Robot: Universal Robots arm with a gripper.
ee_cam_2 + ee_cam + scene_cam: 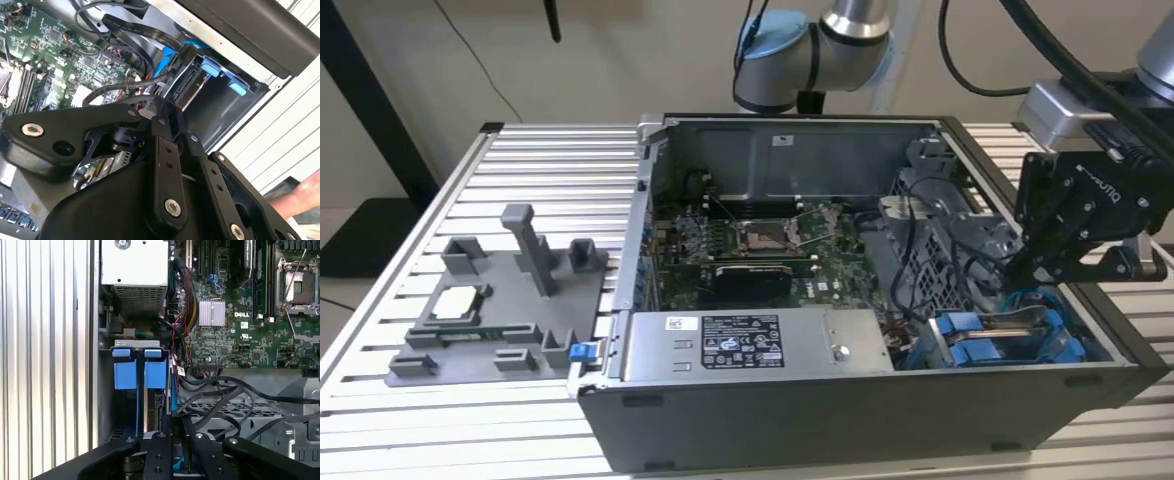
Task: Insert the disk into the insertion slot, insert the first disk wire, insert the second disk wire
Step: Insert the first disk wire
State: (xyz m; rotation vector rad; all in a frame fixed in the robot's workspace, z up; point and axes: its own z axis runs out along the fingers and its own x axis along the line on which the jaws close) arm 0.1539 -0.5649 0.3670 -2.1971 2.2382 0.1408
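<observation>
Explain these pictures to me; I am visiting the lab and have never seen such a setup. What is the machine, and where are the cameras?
It is one robot arm with a gripper, working inside an open computer case on a slatted table. The exterior view looks on from outside. Both wrist views ride on the arm and look past the gripper. A grey fixture lies beside the case. The gripper hangs over the drive bay, where the disk in its blue carrier sits, near black cables. I cannot tell whether it holds anything.
</observation>
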